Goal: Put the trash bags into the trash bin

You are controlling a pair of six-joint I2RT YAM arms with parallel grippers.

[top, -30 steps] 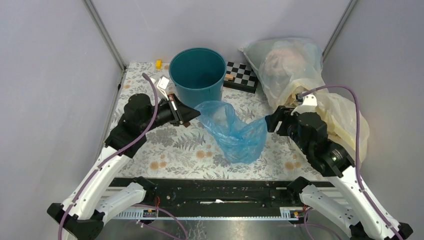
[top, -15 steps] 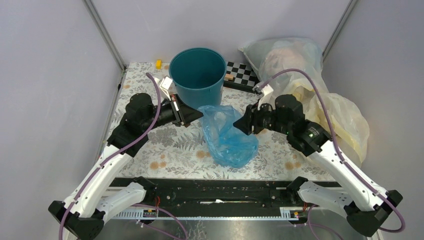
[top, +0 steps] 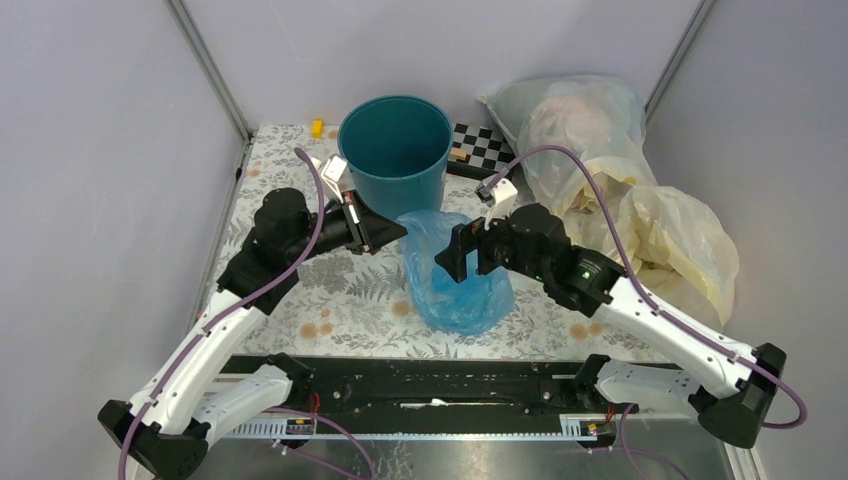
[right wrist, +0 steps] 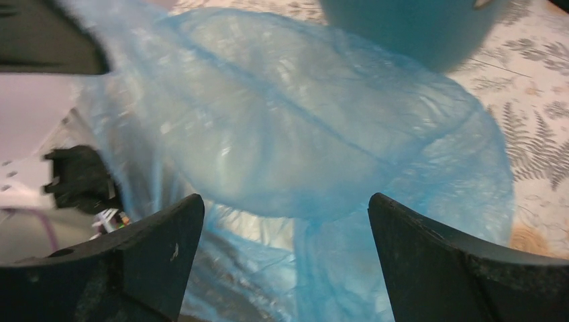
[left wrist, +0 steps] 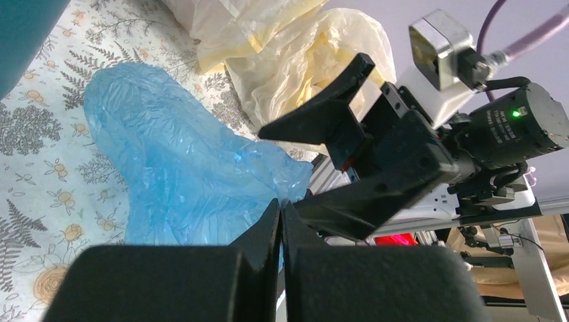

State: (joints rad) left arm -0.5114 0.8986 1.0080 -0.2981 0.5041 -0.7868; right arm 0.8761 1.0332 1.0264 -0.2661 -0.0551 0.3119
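Observation:
The translucent blue trash bag [top: 445, 285] hangs from my left gripper above the floral table in front of the teal trash bin [top: 394, 150]. My left gripper [top: 398, 232] is shut on the bag's upper left edge, and the plastic pinched at the fingertips shows in the left wrist view [left wrist: 281, 203]. My right gripper [top: 462, 255] is open and sits over the bag's middle; in the right wrist view the bag [right wrist: 322, 154] fills the space between the spread fingers [right wrist: 161, 248]. The bin's wall shows at the top of that view [right wrist: 409, 27].
A checkerboard [top: 485, 150] lies right of the bin. A large clear stuffed bag [top: 575, 125] and pale-yellow bags [top: 670, 235] fill the back right. A small yellow block [top: 317, 127] sits at the back left. Grey walls enclose the table.
My right arm has swung left from the bag's right end to above its middle, open. The bag has bunched up and shortened leftward. My left gripper holds its place.

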